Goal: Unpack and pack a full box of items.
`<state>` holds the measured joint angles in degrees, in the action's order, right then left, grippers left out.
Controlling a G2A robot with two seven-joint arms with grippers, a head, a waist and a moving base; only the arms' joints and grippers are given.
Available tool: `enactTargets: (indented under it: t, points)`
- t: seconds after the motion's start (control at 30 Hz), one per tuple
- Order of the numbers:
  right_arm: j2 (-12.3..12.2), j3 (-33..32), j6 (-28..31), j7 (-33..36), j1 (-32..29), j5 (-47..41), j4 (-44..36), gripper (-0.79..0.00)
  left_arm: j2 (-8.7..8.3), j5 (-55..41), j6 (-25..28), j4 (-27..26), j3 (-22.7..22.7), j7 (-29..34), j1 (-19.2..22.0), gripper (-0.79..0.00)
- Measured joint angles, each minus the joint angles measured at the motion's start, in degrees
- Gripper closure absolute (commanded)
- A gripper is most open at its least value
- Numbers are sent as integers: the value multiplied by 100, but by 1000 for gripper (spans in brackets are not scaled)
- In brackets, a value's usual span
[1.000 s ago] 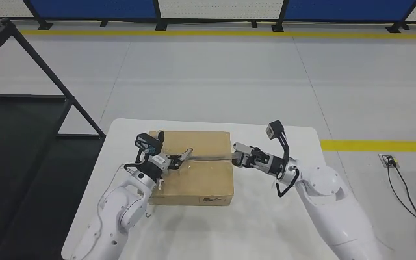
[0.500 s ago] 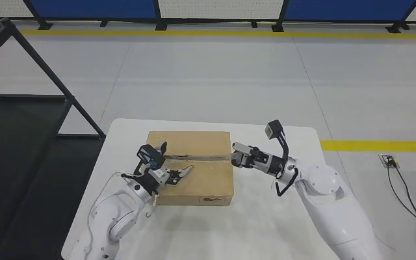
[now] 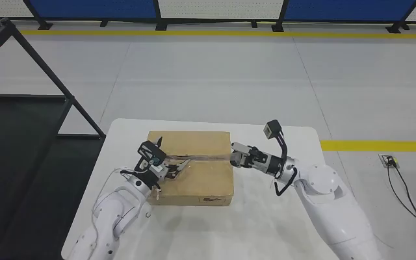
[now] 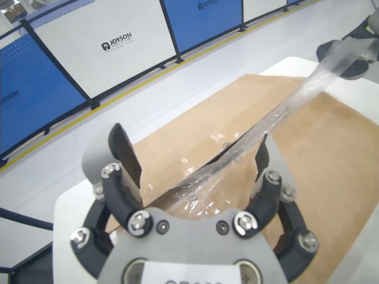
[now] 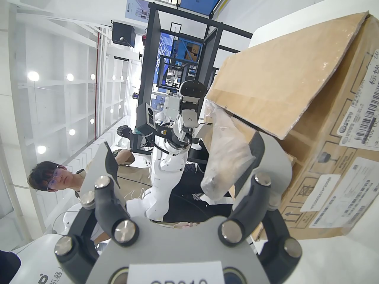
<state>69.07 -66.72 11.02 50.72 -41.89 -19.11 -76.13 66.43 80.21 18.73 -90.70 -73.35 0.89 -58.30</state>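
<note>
A brown cardboard box (image 3: 201, 185) lies on the white table (image 3: 273, 214). A clear tape strip (image 4: 296, 101) is peeled up off its top seam, and the flaps there gape a little. My left gripper (image 3: 174, 168) hovers over the box's left half, open (image 4: 192, 152), with the tape running between its fingers, close to one pad. My right gripper (image 3: 234, 156) is at the right end of the seam, open (image 5: 182, 155). A crumpled wad of tape (image 5: 220, 155) clings to one of its fingers (image 5: 257, 149). One top flap of the box (image 5: 296, 95) lies nearly flat beside it.
A black metal frame (image 3: 39, 78) stands off the table's left side. Blue and white fence panels (image 3: 221, 8) line the far floor. Bare table lies in front of the box and to its right.
My left gripper dipped toward the box's front edge, then came back toward the seam. The right gripper has hardly moved.
</note>
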Motion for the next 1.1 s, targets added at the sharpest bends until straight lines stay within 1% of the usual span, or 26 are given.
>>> enactTargets:
  t: [0.17,0.3,0.5,0.63,0.73,0.9,1.1]
  points:
    - [-7,-11,-6,-4,-23,24,-40,-785,31,20,-50,200,92,-6,165,-785]
    - [-12,-25,-16,-8,-39,34,-70,-785,34,-71,81,163,102,10,152,-785]
    - [-15,-24,-35,-12,-45,50,-99,-785,63,33,-192,264,113,-119,247,-785]
    - [-19,-45,-22,-28,-46,52,-79,-785,90,13,-271,369,169,-105,343,-785]
    - [-32,-112,14,-265,-78,214,-41,-785,106,0,-279,431,207,-93,396,-785]
    - [-56,-181,32,-989,-200,864,-79,-785,125,-62,-279,445,225,-79,421,-785]
    - [-59,-86,199,-1271,-233,1479,-47,-785,136,-110,-258,432,206,-51,414,-785]
